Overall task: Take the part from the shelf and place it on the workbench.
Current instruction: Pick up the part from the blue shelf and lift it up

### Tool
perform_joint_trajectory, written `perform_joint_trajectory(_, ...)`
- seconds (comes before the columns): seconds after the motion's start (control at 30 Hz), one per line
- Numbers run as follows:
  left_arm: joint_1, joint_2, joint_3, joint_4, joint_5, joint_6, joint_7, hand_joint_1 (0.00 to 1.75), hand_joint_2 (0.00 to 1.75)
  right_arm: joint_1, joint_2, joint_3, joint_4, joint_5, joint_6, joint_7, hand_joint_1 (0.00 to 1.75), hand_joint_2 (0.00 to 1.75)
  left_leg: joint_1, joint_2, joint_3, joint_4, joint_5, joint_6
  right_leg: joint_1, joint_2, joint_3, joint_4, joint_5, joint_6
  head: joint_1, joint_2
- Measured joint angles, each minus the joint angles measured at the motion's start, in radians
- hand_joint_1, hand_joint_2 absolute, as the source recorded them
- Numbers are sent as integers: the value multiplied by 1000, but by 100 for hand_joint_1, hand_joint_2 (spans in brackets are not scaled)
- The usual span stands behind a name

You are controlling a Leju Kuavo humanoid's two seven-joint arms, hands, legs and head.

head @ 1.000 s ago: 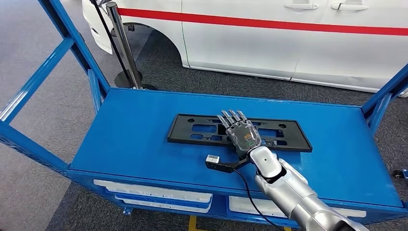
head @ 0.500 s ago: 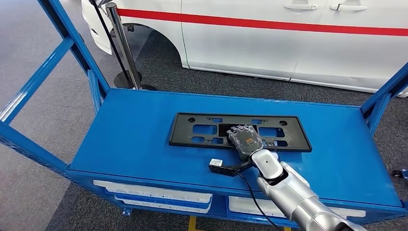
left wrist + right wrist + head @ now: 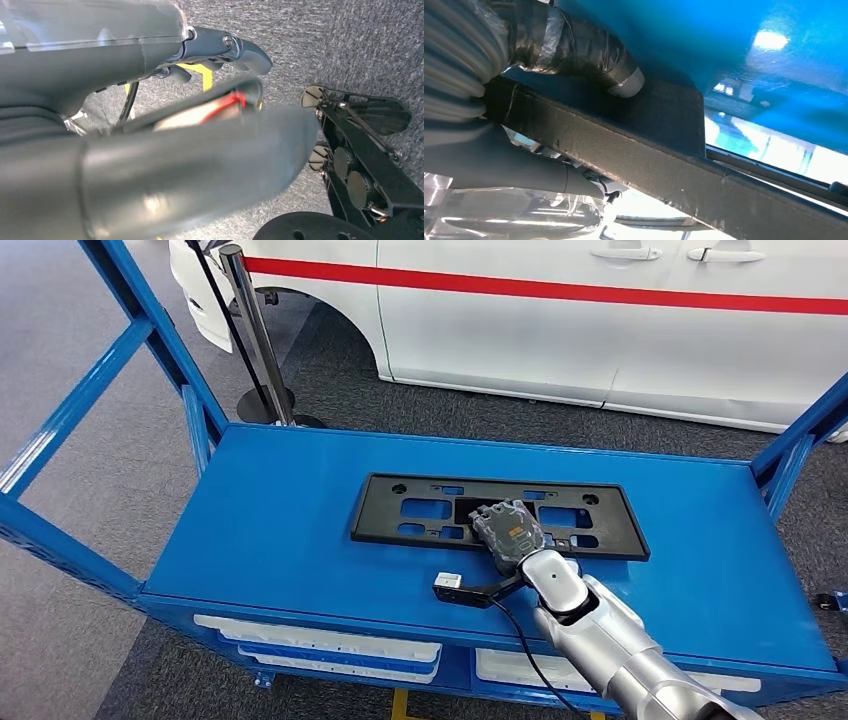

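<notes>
R hand [image 3: 508, 529] sits on the near long edge of the black frame [image 3: 420, 508], roughly mid-length; fingers curled down into a cutout. R wrist view: taped thumb [image 3: 589, 55] on one face of the frame's bar [image 3: 659, 170], dark fingers on the opposite face, so the hand grips the bar. Silver R arm [image 3: 610, 640] comes in from bottom right, w/ a small camera bracket [image 3: 452, 586] sticking out at the wrist and 1 black cable [image 3: 520, 640] trailing down off it.

Frame: 1 pc, flat rectangular plastic panel w/ several rectangular cutouts, lying on the blue shelf top [image 3: 270, 530], long side running left-right, approx. centred on the surface. Shelf is a blue steel cart w/ angled uprights [image 3: 150, 330] at the sides; 2 white trays [image 3: 320, 645] visible on the level below.

L hand [image 3: 150, 155]: hangs over grey carpet, seen close and blurred; cannot tell how its fingers lie.

Beyond the cart: 1 white car [image 3: 600, 330] w/ 1 red stripe along the doors, 2 door handles visible; 1 metal stanchion post [image 3: 255, 335] on a round base, near the car's wheel arch.
</notes>
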Motion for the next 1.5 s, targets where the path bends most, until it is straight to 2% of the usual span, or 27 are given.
perform_joint_trajectory(0.2,-1,0,-8,0,6,0,0,0,175,1,0,-1,-2,-9,-5,-9,175,175,0,0,0,0,0,0,0,0,0,0,0,0,0,0)
perform_joint_trajectory(0.5,-2,-2,-12,0,16,3,0,0,175,37,-14,-18,-57,-13,-85,-7,175,175,0,0,-1,0,0,0,0,0,-2,0,0,0,0,0)
perform_joint_trajectory(0.67,-2,-2,-19,0,17,6,-3,0,175,80,-57,-57,-186,-20,-205,-37,175,175,0,0,-3,1,-1,1,-1,0,-5,-1,0,0,0,0)
perform_joint_trajectory(0.77,-2,-1,-31,0,16,5,-5,0,175,102,-101,-102,-318,4,-268,-62,175,175,-3,-1,-8,9,-3,12,-6,-1,-5,-5,4,7,0,0)
perform_joint_trajectory(0.83,-2,1,-35,0,17,3,-6,0,175,116,-124,-136,-395,29,-284,-66,175,175,-1,0,-3,-6,11,25,-6,0,-3,-13,9,16,0,0)
perform_joint_trajectory(0.87,-3,1,-37,0,18,2,-7,0,175,123,-137,-151,-426,41,-289,-66,175,175,2,2,3,-22,23,30,-5,0,-3,-13,4,21,0,0)
perform_joint_trajectory(0.9,-3,1,-37,0,19,0,-9,0,175,127,-148,-163,-450,53,-294,-66,175,175,6,5,8,-38,36,35,-4,0,-10,2,-13,25,1,0)
perform_joint_trajectory(0.93,-3,1,-39,0,19,-2,-11,0,175,132,-159,-171,-470,64,-300,-66,175,175,10,8,11,-51,45,38,-5,-1,-25,39,-42,28,1,0)
perform_joint_trajectory(1.0,-3,1,-42,0,19,-5,-15,0,175,142,-176,-180,-495,85,-311,-64,175,175,9,13,6,-52,49,41,-10,-2,-75,158,-108,35,1,0)
perform_joint_trajectory(1.03,-3,1,-43,0,19,-6,-17,0,175,149,-183,-182,-502,94,-315,-63,175,175,10,14,2,-47,48,41,-14,-3,-94,209,-126,40,1,0)
perform_joint_trajectory(1.07,-3,1,-44,0,18,-7,-17,0,175,156,-188,-183,-506,99,-316,-61,175,175,12,14,-3,-41,47,39,-19,-4,-100,231,-124,45,1,0)
perform_joint_trajectory(1.1,-3,1,-45,0,17,-9,-17,0,175,161,-193,-184,-508,103,-317,-59,175,175,15,14,-7,-34,44,35,-24,-5,-89,217,-105,51,1,0)
perform_joint_trajectory(1.13,-3,1,-46,0,17,-10,-17,0,175,164,-197,-186,-509,105,-317,-58,175,175,20,14,-13,-23,40,28,-30,-8,-59,165,-74,57,1,0)
perform_joint_trajectory(1.17,-3,2,-48,0,16,-11,-18,0,175,165,-200,-187,-511,106,-317,-57,175,175,23,13,-20,-10,33,19,-33,-9,-25,104,-54,63,1,0)
perform_joint_trajectory(1.2,-3,3,-49,0,16,-12,-18,0,175,165,-202,-188,-513,106,-317,-57,175,175,25,12,-29,4,27,9,-32,-7,0,59,-38,63,1,0)
perform_joint_trajectory(1.23,-4,4,-51,0,16,-13,-18,0,175,165,-204,-189,-515,107,-318,-57,175,175,24,11,-35,17,21,0,-32,-5,15,31,-33,59,1,0)
perform_joint_trajectory(1.3,-4,7,-52,0,16,-14,-18,0,175,167,-207,-190,-519,108,-318,-57,175,175,21,8,-45,31,19,-11,-27,0,8,36,-37,40,0,0)
perform_joint_trajectory(1.37,-3,7,-53,0,16,-14,-19,0,175,167,-209,-190,-521,108,-318,-57,175,175,23,6,-53,41,12,-19,-28,-1,-3,36,-36,22,0,0)
perform_joint_trajectory(1.4,-3,7,-53,0,16,-15,-19,0,175,167,-210,-190,-522,109,-318,-57,175,175,25,6,-62,59,-6,-23,-28,-2,-8,35,-31,13,0,0)
perform_joint_trajectory(1.43,-3,7,-54,0,16,-15,-19,0,175,167,-210,-190,-523,109,-318,-57,175,175,26,6,-77,99,-40,-24,-28,-4,-14,33,-26,5,0,0)
perform_joint_trajectory(1.5,-3,8,-55,0,14,-17,-19,0,175,168,-210,-190,-525,110,-319,-58,175,175,24,7,-119,222,-121,-25,-21,-6,-28,33,-15,-8,0,0)
